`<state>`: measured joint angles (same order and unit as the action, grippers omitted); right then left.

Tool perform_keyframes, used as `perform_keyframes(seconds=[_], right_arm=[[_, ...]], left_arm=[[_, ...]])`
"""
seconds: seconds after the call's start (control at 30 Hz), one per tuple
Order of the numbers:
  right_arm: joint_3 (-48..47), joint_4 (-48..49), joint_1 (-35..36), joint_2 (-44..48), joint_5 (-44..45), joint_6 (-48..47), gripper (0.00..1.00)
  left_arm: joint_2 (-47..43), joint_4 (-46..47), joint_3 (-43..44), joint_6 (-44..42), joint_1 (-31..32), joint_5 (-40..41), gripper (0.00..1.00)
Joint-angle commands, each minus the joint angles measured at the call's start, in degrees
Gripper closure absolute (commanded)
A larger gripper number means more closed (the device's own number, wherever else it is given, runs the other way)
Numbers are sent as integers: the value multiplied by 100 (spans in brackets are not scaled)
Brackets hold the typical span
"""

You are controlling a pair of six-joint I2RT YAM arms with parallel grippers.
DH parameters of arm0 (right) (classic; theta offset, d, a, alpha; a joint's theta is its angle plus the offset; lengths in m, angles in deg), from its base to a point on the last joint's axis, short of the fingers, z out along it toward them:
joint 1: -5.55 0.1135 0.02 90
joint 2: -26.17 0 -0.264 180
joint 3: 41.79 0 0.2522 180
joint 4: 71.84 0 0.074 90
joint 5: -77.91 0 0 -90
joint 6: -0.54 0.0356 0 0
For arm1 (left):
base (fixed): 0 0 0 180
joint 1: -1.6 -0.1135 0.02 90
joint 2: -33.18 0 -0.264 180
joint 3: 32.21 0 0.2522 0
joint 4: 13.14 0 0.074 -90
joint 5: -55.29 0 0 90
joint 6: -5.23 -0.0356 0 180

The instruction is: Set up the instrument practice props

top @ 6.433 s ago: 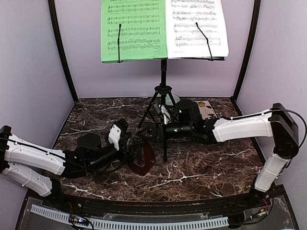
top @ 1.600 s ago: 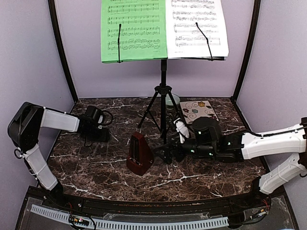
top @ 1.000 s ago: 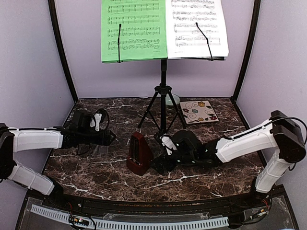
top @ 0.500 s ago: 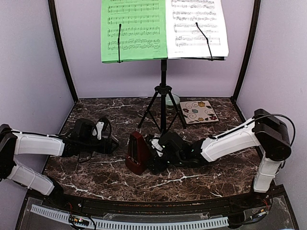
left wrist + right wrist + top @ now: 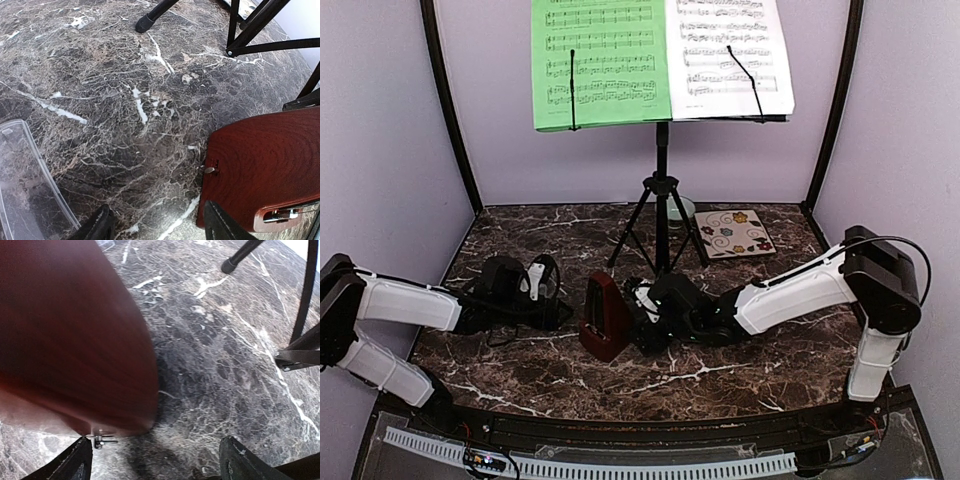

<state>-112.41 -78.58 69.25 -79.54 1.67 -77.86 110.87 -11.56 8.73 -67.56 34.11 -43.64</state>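
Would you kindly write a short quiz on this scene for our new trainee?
1. True or false: the green sheet sits left of the white sheet on the music stand.
2. The metronome stands: A on the stand's desk; B on the table between the left end effector and the right end effector; C lifted in the air.
3. Fill in: the patterned tile lies on the ___ arm's side of the stand.
Key: 1 true; 2 B; 3 right.

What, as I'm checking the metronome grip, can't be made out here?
Top view: right gripper tips merge with the dark metronome; contact unclear.
Right wrist view: metronome blurred, cut off by edges.
Top view: green sheet and white sheet cut off above; bowl mostly behind music stand.
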Motion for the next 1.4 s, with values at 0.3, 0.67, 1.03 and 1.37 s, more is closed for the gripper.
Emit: perform_keyframes(seconds=[0.3, 0.67, 1.03, 1.37], right_arm=[[-519, 32, -143, -190, 293, -90, 37], [-1252, 64, -147, -647, 251, -332, 42], [-1407, 114, -209, -533, 108, -508, 40], [-570, 372, -145, 556, -911, -301, 16]], left_arm=[[97, 224, -34, -82, 85, -129, 43], [-129, 442, -280, -85, 210, -377, 49], [64, 572, -231, -34, 548, -482, 51], [-49, 197, -105, -120, 554, 86, 52]])
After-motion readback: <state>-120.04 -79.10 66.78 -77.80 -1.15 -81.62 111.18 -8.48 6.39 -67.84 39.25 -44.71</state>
